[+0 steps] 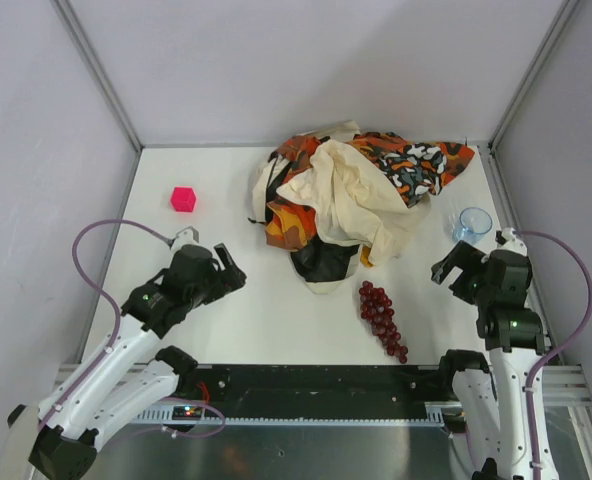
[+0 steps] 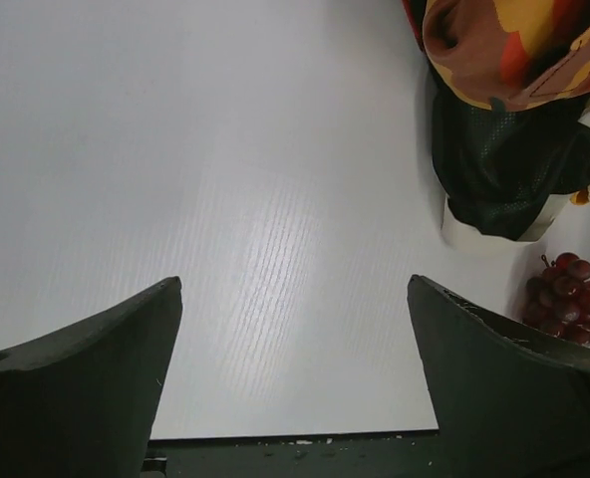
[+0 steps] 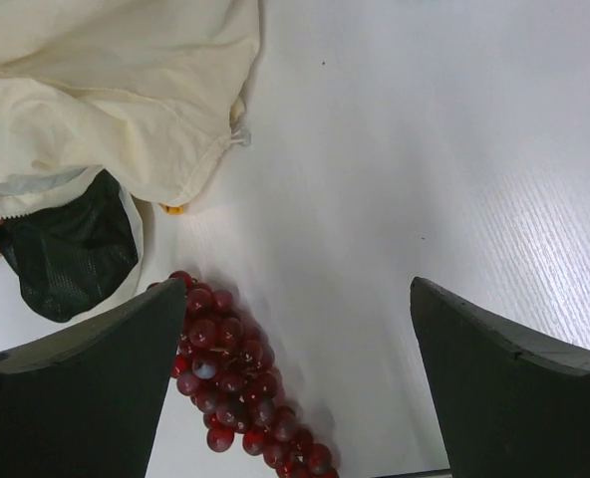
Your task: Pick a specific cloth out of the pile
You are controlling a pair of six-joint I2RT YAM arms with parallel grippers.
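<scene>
The pile lies at the back centre: a cream cloth on top, an orange-black-white patterned cloth beneath, a black cloth at the front. Of the mustard-yellow cloth only a small scrap peeks from under the cream edge, also visible in the right wrist view as a yellow bit. My left gripper hangs open over bare table, left of the pile. Just as wide open, my right gripper is to the pile's right, with nothing between its fingers.
A bunch of dark red grapes lies in front of the pile, under my right gripper's left finger. A pink cube sits at the back left. A clear blue cup stands by the right wall.
</scene>
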